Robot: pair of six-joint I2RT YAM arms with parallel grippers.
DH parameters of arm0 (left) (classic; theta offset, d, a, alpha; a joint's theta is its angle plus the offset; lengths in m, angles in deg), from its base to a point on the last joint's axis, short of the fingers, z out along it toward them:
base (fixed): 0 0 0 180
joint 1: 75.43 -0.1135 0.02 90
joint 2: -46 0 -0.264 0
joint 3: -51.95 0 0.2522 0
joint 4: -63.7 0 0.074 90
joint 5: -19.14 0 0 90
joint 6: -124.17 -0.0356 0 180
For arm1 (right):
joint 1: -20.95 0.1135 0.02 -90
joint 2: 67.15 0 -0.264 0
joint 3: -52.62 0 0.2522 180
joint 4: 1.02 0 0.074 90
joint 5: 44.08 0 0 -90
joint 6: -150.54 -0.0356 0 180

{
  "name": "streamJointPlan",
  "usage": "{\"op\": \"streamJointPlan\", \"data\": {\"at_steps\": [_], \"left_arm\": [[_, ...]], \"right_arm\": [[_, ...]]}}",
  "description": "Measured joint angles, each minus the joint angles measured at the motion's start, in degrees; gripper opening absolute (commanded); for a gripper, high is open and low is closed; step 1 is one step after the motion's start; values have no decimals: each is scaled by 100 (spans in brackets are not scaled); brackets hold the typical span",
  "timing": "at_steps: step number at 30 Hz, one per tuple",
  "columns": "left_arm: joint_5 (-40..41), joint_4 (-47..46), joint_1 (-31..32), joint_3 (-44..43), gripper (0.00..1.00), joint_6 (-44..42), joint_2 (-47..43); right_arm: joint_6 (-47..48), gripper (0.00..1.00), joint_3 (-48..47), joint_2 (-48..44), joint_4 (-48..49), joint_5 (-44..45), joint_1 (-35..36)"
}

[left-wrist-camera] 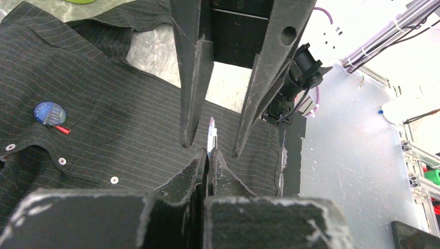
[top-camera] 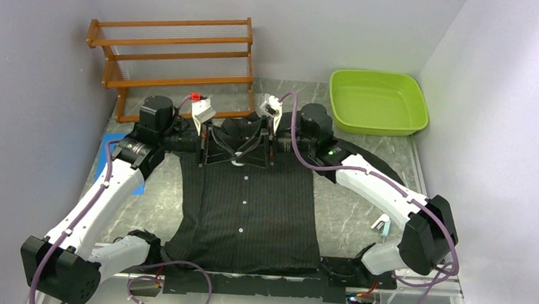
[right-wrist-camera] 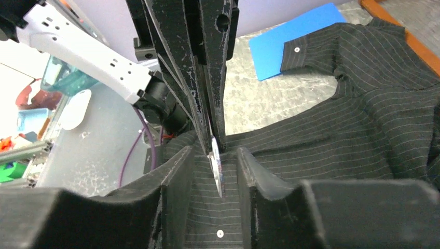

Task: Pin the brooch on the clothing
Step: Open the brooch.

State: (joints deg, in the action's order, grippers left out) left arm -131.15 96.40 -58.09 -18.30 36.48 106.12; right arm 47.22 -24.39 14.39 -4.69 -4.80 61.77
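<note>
The clothing (top-camera: 247, 215) is a black pinstriped shirt, lying flat with its collar at the far end. Both grippers meet high over the shirt's upper chest. My left gripper (left-wrist-camera: 211, 151) is shut on the brooch (left-wrist-camera: 211, 136), a thin white and blue disc seen edge-on. In the right wrist view the brooch (right-wrist-camera: 215, 166) hangs between the fingers of my right gripper (right-wrist-camera: 216, 151). That gripper is open, with a gap on each side of the disc. A second round blue badge (left-wrist-camera: 50, 113) with a red tag lies on the shirt's chest.
A wooden rack (top-camera: 176, 57) stands at the back left and a green tub (top-camera: 378, 101) at the back right. A blue sheet (right-wrist-camera: 296, 44) lies under the shirt's sleeve. A small pale object (top-camera: 381, 224) sits by the right arm.
</note>
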Motion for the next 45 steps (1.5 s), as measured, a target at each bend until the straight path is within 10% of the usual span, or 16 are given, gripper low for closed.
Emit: {"op": "streamJointPlan", "data": {"at_steps": [5,30,38,45], "left_arm": [[39,35,-11,0,3,-17,0],[114,-205,37,-205,2,162,127],[11,-531,22,-201,3,525,63],[-92,-612,22,-201,3,592,-50]], "right_arm": [[-31,1,-11,111,-24,-153,0],[1493,0,-275,-455,-1300,1329,330],[1027,81,267,-640,-787,1729,264],[361,84,1113,-940,-76,1513,-28]]}}
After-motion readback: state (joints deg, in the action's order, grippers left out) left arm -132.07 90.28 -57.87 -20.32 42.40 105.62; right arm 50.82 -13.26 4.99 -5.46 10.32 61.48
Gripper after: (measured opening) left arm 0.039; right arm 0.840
